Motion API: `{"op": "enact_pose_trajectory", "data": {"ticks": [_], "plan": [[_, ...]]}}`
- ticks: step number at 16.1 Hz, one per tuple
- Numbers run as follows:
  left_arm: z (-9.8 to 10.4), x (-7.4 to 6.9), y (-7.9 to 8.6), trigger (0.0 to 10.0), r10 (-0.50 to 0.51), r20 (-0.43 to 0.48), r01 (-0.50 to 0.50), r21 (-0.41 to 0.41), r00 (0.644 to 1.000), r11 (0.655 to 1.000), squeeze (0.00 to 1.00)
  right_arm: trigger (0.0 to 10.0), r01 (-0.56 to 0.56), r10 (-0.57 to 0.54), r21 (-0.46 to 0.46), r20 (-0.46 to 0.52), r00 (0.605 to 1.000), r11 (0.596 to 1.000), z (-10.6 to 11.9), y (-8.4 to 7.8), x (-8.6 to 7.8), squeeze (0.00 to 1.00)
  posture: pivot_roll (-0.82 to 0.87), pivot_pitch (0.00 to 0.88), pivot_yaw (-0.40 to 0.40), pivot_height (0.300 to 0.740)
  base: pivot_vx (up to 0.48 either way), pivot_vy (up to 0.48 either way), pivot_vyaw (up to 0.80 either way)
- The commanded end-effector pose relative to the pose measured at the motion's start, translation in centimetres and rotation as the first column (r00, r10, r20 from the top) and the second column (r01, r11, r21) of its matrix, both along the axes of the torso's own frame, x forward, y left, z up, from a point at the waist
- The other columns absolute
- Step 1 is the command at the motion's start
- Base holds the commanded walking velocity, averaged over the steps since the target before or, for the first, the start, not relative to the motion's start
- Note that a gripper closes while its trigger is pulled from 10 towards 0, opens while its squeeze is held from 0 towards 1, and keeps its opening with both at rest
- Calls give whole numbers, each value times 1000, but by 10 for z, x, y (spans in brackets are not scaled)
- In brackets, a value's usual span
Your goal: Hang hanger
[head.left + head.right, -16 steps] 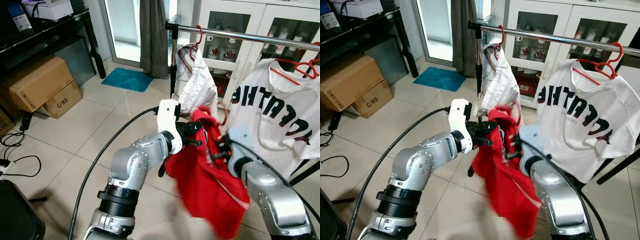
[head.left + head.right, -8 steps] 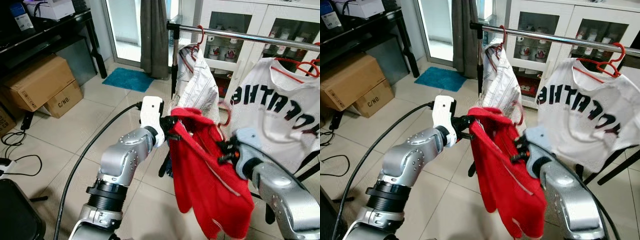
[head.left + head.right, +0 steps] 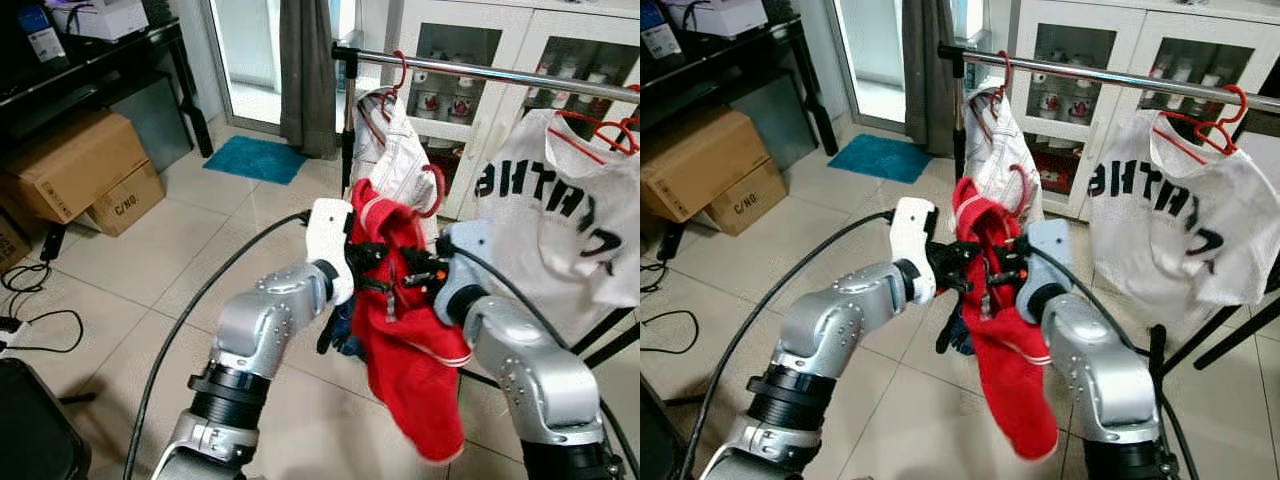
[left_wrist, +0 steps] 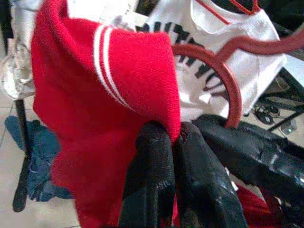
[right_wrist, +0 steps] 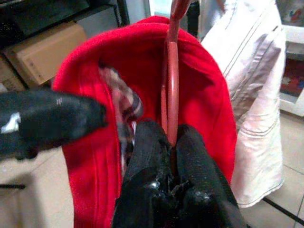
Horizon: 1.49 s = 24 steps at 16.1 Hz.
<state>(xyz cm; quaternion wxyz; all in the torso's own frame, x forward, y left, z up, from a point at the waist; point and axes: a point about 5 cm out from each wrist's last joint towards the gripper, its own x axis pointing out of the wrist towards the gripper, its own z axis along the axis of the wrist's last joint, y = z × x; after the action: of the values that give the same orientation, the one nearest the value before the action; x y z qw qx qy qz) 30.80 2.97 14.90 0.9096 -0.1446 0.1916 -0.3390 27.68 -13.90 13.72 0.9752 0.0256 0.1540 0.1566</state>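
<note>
Right wrist view: right gripper (image 5: 172,137) clamped on stiff red hanger (image 5: 171,76) neck, the proper hold; left gripper (image 4: 173,137) pinching limp, bright red garment (image 4: 90,104) collar.

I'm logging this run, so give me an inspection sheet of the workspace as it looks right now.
Surface: tiled floor; no table in use.
Job's things: red garment on a red hanger, hook up, below the metal rail and not yet hung on it.
Clutter: cardboard boxes, blue mat, bluish cloth on the floor.
Grippers: left gripper fingers shut on the garment's collar; right gripper fingers shut on the hanger's stem.
Cables: black cable along the left arm; loose cords on the floor.
Surroundings: white lettered shirt and pale garment on the rail, glass cabinet, dark curtain.
</note>
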Motion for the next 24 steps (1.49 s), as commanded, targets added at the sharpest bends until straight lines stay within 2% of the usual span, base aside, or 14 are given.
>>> {"op": "enact_pose_trajectory", "data": {"ticks": [1,3,4,5,6,7,8,11,12,13,14,15,24], "plan": [[8,3,1,0,2,23,-1,-6,1000,1000,0,10000,-6,6,2,17,1000,1000,2,1,0,0,-107,0,46,740,0,0,0],[11,3,2,0,-22,60,20,35,998,999,0,10000,-25,25,-12,11,1000,1000,0,2,1,0,-107,0,47,740,0,0,0],[4,1,4,2118,-51,61,43,114,997,993,0,10000,-26,26,-5,21,999,1000,2,3,1,0,-108,0,48,740,0,0,0],[3,1,5,2118,-53,62,44,131,997,990,0,10000,-25,25,-3,24,999,1000,2,3,1,0,-108,0,51,740,0,0,0],[0,3,9,10000,-47,83,30,198,995,980,0,10000,-26,27,-6,34,999,1000,3,2,2,0,-108,0,51,740,0,0,0],[1,3,16,10000,-81,110,57,209,991,976,796,10000,-27,28,-15,44,999,1000,5,1,2,0,-108,0,54,740,0,0,0],[3,3,19,10000,-97,119,70,210,988,975,1000,10000,-36,36,5,50,998,999,6,1,2,0,-108,0,54,740,0,0,0],[7,-6,26,10000,-195,100,173,191,976,966,1000,10000,-44,40,70,61,997,997,11,-1,2,0,-103,0,54,740,0,0,0],[7,-15,30,10000,-285,87,262,211,955,942,1000,10000,-65,60,83,69,996,994,12,-2,2,0,-100,0,53,740,0,0,0],[9,-18,33,10000,-313,88,289,218,946,932,1000,10000,-68,63,84,67,996,994,12,-3,2,0,-97,0,50,740,0,0,0],[10,-18,36,10000,-312,92,287,220,945,932,1000,10000,-71,66,78,67,996,994,12,-4,2,0,-97,0,50,740,0,0,0],[14,-16,45,10000,-298,112,268,220,948,938,1000,10000,-91,86,72,70,994,993,13,-6,2,0,-95,0,51,740,0,0,0],[14,-16,45,10000,-298,112,268,220,948,938,1000,10000,-91,86,72,70,994,993,13,-6,2,0,-95,0,51,740,0,0,0]]}}
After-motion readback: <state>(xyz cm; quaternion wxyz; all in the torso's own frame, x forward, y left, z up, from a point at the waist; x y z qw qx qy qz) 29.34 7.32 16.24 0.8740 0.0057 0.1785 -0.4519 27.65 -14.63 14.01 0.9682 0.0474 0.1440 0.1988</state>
